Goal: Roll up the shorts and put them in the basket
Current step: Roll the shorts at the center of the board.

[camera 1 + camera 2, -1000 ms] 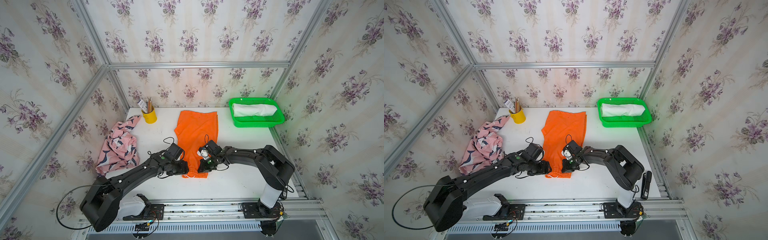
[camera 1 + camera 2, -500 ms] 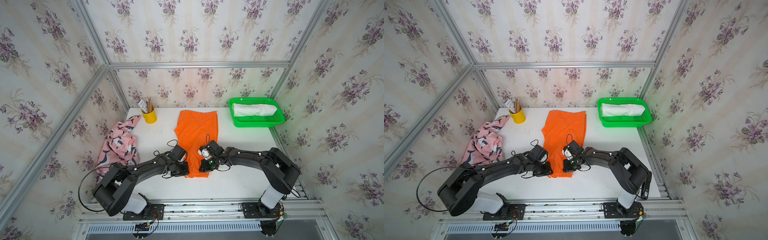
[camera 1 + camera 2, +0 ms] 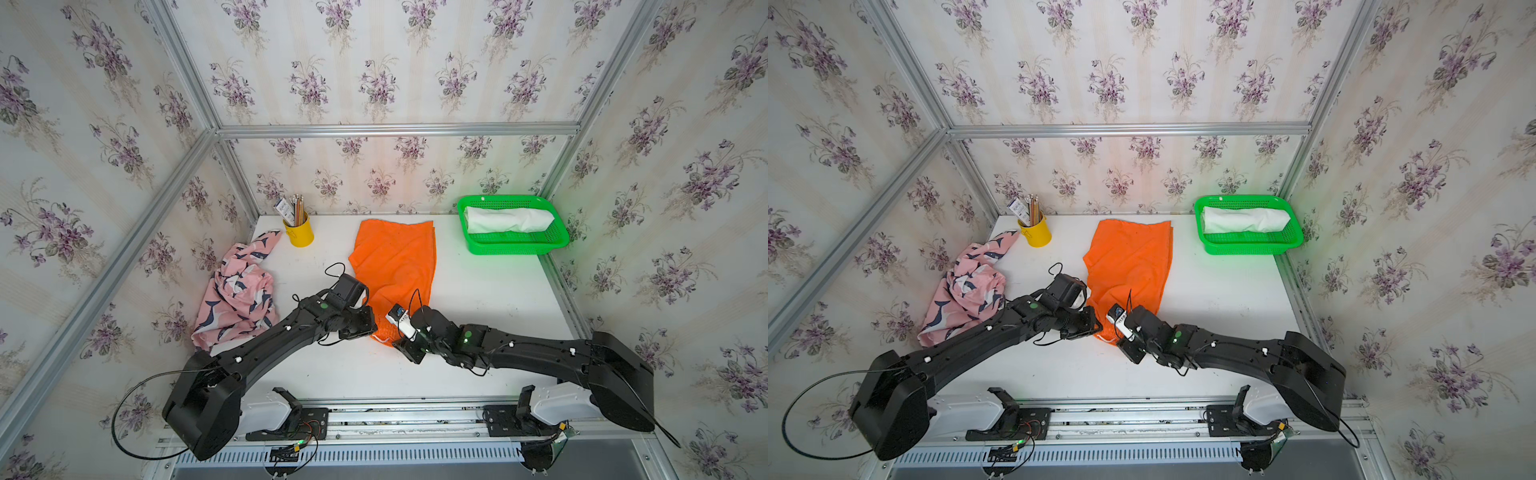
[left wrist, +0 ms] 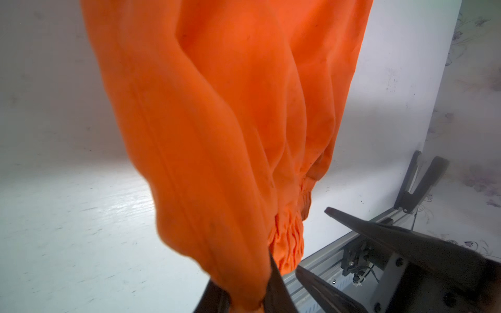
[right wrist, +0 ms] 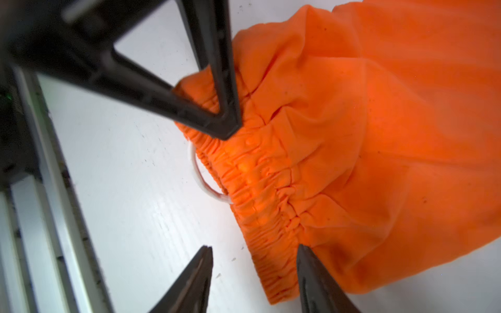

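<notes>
Floral walls (image 3: 374,62) box in my white bench (image 3: 490,299). Orange shorts (image 3: 395,266) lie mid-bench, pink shorts (image 3: 237,299) sit at the left edge, and white shorts (image 3: 509,219) lie rolled in the basket (image 3: 515,248). My left jaws pinch the orange waistband (image 5: 257,189). My right jaws, shut a second ago, now stand open at its corner.

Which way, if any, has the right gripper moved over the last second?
Yes. The right gripper has moved up a little, away from the bench, and its jaws have opened by the orange shorts.
</notes>
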Action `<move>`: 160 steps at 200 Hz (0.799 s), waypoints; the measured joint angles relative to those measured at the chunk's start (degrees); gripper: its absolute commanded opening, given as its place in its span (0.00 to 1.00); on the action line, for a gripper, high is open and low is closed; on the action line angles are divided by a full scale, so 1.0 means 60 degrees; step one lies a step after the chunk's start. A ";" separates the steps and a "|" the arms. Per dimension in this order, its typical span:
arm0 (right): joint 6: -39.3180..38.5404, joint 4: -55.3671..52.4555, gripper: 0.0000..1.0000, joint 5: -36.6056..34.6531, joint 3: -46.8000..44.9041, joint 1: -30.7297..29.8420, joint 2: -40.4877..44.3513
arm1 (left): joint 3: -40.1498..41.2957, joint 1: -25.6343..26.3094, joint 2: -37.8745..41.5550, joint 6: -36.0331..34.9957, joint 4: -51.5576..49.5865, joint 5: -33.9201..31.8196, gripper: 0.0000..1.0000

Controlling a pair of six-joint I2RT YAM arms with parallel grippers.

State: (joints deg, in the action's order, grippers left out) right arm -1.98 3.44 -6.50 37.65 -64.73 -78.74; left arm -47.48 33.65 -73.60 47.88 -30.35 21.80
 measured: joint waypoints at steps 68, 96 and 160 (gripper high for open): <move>-0.2040 0.4874 0.94 -0.2284 -0.0871 -0.1118 -0.1814 | -0.0189 -0.0069 -0.0007 0.0372 -0.0197 0.0616 0.19; -0.2557 0.6834 0.97 -0.3027 -0.0907 -0.1275 -0.2914 | -0.0204 -0.0135 0.0000 0.0444 -0.0266 0.0652 0.19; -0.4291 0.9715 0.93 -0.5023 -0.1734 -0.1308 -0.4084 | 0.0058 -0.0237 0.0259 0.0681 -0.0270 0.0761 0.20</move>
State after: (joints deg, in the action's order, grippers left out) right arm -27.73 61.73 -36.64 27.24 -72.58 -103.24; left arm -47.13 32.23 -72.05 51.96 -31.97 26.37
